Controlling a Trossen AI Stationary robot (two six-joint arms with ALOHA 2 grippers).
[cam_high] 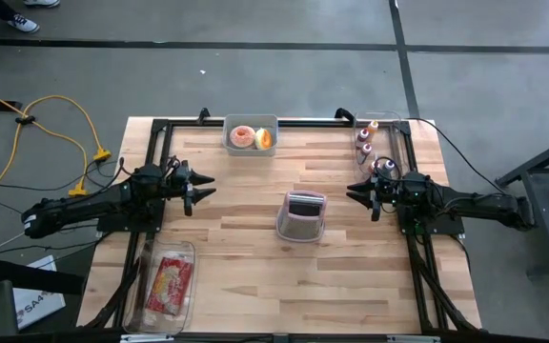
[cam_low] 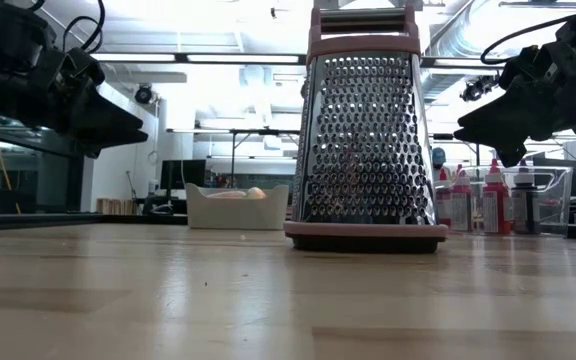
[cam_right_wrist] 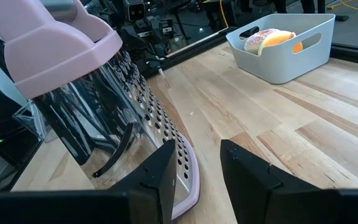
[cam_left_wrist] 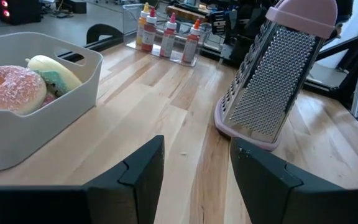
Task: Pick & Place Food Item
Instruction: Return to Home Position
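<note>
High view places the left tool (cam_high: 201, 193) over the left side of the table (cam_high: 255, 276) and the right tool (cam_high: 362, 198) over the right side. Each points inward toward the grater (cam_high: 301, 217), which stands upright between them and well apart from both. We read this as a resting pose, with the arms drawn to their own sides, clear of the work and of each other. Low view shows both tools hanging above the wood, touching nothing. In the left wrist view that tool's fingers (cam_left_wrist: 135, 180) are parted by a moderate gap with only bare table between them. The right wrist view shows much the same for the right tool, perhaps a little narrower, and likewise empty. That fits a job whose carrying is done, since nothing needs gripping. The task's things lie in the bin (cam_high: 229, 127) at the table's far edge, where the pink donut (cam_high: 242, 137) and the cut orange-fleshed fruit (cam_high: 264, 139) sit side by side, touching. The left wrist view also shows a pale blue-green piece tucked partly under them, which we take for a second donut, though most of it is hidden. The bottles (cam_high: 367, 143) stand in the corner near the right tool, and a packet (cam_high: 170, 284) lies in a clear tray (cam_high: 146, 255) at the near left; neither seems part of this job. We see no donut loose on the table, so we judge that only settling the arms is left.
</note>
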